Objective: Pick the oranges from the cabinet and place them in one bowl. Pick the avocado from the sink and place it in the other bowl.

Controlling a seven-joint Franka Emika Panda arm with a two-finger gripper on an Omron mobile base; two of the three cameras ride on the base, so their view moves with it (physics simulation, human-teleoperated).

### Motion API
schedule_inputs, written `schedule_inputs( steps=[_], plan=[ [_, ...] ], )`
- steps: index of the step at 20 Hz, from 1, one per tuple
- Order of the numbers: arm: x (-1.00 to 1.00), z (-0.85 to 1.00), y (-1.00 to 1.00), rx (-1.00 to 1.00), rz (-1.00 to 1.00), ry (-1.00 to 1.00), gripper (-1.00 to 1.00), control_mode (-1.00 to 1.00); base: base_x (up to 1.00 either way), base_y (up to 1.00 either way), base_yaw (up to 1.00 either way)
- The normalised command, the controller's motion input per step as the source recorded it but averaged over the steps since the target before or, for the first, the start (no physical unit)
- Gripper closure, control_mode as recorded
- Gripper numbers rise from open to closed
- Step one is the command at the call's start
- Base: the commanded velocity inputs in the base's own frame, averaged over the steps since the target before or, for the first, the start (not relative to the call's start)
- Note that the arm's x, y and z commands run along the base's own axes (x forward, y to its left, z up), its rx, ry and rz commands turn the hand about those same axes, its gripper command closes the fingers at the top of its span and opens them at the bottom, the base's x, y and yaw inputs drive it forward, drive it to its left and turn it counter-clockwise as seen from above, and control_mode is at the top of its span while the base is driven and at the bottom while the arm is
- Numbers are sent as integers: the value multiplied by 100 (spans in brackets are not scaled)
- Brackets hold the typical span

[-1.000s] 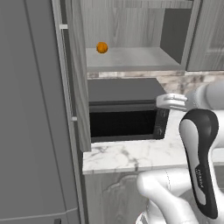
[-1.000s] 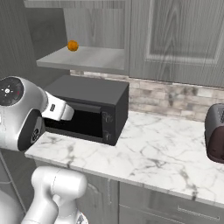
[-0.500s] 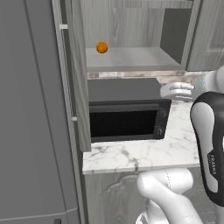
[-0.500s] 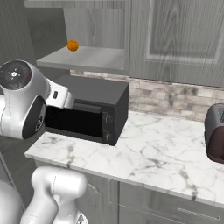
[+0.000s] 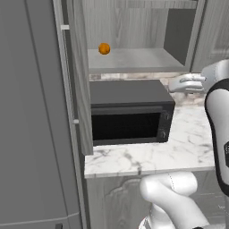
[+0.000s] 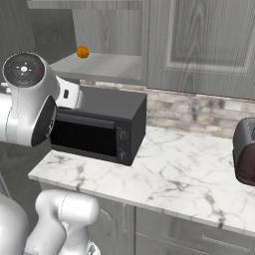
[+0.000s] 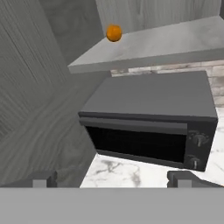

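The cabinet (image 5: 134, 40) stands open, its tall door (image 5: 78, 76) swung out to the left with the edge facing the room. One orange (image 5: 104, 48) sits on the grey shelf (image 5: 138, 60) near the back left, well clear of the shelf's front lip and of the right side wall. In the hand view the orange (image 7: 114, 33) lies high above the shelf edge, with bare shelf stretching to its right. Directly beneath the shelf a black microwave (image 5: 129, 112) rests on the marble counter (image 5: 179, 147), its top close under the shelf's underside. The gripper (image 7: 113, 178) hangs in front of the microwave with its fingertips (image 7: 183, 178) spread wide apart and nothing between them. To the right the counter is open as far as a dark toaster (image 6: 245, 159).
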Motion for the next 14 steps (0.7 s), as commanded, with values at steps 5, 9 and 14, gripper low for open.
schedule_inputs(
  steps=[5, 9, 14],
  plan=[
    [7, 18, 1, -9, 12, -7, -100, -100, 0, 0, 0],
    [5, 3, 1, -15, 16, -16, -100, -100, 0, 0, 0],
    [6, 0, 4, -14, 15, -23, -100, -100, 0, 0, 0]
  ],
)
